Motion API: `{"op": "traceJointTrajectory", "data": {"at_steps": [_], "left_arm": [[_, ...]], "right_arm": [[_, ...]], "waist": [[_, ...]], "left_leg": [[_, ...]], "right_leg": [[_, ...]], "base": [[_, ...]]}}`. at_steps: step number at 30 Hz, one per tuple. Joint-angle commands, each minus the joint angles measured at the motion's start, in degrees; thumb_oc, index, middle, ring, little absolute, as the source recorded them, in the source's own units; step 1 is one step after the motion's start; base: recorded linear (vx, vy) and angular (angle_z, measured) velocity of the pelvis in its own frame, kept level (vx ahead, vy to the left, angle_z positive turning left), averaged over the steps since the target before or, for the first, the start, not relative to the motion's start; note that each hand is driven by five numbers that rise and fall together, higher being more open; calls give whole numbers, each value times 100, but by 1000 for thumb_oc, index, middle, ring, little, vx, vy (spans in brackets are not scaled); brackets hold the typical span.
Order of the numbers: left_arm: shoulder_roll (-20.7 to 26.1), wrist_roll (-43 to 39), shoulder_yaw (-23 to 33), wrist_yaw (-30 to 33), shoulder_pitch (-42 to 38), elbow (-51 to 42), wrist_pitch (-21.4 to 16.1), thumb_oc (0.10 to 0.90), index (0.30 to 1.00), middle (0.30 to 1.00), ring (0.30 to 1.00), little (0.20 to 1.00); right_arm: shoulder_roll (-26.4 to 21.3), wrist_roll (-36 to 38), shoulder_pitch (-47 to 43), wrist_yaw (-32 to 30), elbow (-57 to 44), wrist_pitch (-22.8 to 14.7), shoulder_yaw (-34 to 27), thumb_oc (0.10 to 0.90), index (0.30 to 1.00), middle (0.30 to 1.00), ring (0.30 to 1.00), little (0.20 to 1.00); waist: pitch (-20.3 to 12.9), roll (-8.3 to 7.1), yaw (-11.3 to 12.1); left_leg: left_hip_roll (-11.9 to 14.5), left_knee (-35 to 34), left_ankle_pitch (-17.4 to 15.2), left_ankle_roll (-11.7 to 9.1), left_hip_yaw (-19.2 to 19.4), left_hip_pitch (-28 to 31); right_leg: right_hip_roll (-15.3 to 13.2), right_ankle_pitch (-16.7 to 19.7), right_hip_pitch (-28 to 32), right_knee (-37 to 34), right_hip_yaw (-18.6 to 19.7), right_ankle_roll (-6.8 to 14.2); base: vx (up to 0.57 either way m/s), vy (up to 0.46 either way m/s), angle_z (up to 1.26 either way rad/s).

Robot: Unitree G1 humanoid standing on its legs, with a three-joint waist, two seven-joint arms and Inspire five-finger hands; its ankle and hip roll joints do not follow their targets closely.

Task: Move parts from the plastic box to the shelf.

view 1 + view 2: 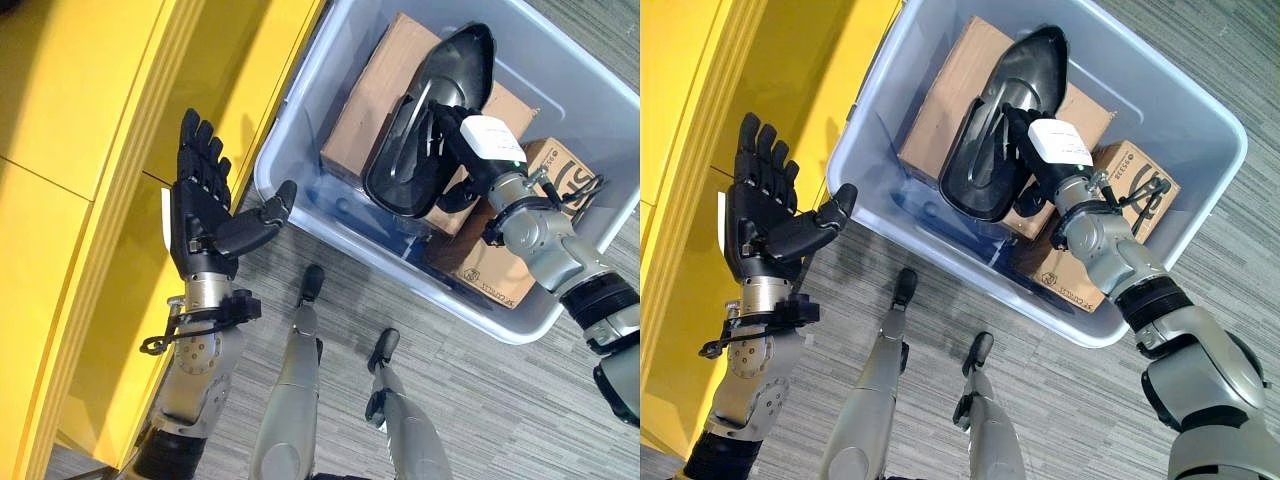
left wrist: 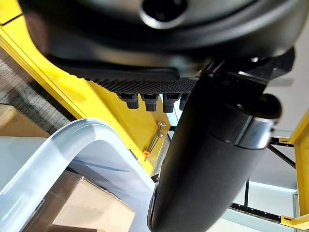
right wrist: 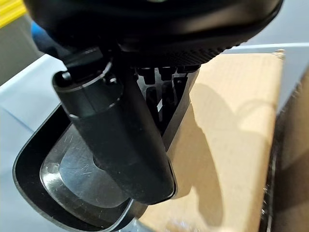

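Note:
A large black curved plastic part (image 1: 400, 175) lies tilted on cardboard boxes inside the pale blue plastic box (image 1: 285, 120). My right hand (image 1: 470, 135) reaches into the box, its fingers open in the part's hollow and its thumb (image 3: 120, 145) pressed against the part's glossy inner side (image 3: 63, 179). My left hand (image 1: 200, 215) is held up open outside the box, palm showing and fingers straight, with nothing in it. It is next to the yellow shelf (image 1: 90, 100), beside the box's near corner.
Two brown cardboard boxes fill the plastic box: one under the part (image 1: 375, 90), one printed box at the right (image 1: 500, 270). The box rim (image 2: 96, 140) nearly touches the shelf's yellow frame (image 2: 96, 101). Grey striped carpet (image 1: 480, 400) lies in front.

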Motion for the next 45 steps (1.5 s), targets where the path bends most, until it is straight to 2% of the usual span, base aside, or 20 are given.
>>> {"op": "traceJointTrajectory", "data": {"at_steps": [1,7,12,18,30,36,45], "left_arm": [[71,295,273,39,66,-900,-419,900,1000,1000,1000,1000],[74,314,223,91,-5,-853,-426,900,1000,1000,1000,1000],[85,339,243,119,-25,-823,-401,900,1000,1000,1000,1000],[160,419,302,158,-59,-817,-362,900,1000,1000,1000,1000],[240,415,385,140,44,-968,-318,900,1000,1000,1000,1000],[271,481,470,113,177,-1072,-287,900,1000,1000,1000,1000],[353,525,625,6,439,-1208,-291,900,1000,1000,1000,1000]], "right_arm": [[-17,-67,-288,-365,-216,-30,-398,900,1000,1000,1000,1000],[291,189,-182,-626,-81,-27,-713,900,1000,1000,1000,1000],[399,225,-119,-733,-356,-32,-896,900,1000,1000,1000,1000],[128,-76,-189,-814,-1543,-81,-1151,900,1000,1000,1000,1000],[-85,-370,-362,-852,-3072,-168,-1482,900,1000,1000,1000,1000],[-455,-700,-207,-708,-3630,-230,-1562,900,1000,1000,1000,1000],[-1554,-974,-127,-191,-4126,-429,-1203,900,1000,1000,1000,1000]], "waist": [[41,-279,-24],[41,-264,-33],[40,-256,-49],[5,-279,-96],[-157,-315,-126],[-250,-350,-174],[-306,-443,-223]], "left_leg": [[116,217,-57,-107,259,-424],[130,204,-49,-96,293,-388],[141,193,-43,-95,310,-349],[156,172,-33,-105,343,-273],[188,225,-65,-103,383,-223],[207,219,-68,-103,403,-172],[270,228,-47,-126,458,-134]], "right_leg": [[-257,-557,1321,-10,6,156],[-255,-546,1329,-10,38,147],[-262,-560,1349,-10,56,137],[-257,-574,1378,-10,95,122],[-253,-593,1448,-10,154,106],[-254,-601,1467,-10,174,104],[-237,-581,1475,-10,243,105]], "base": [[0,0,0],[-6,2,-4],[-7,4,-3],[0,0,0],[-4,-3,-3],[0,0,0],[0,0,0]]}}
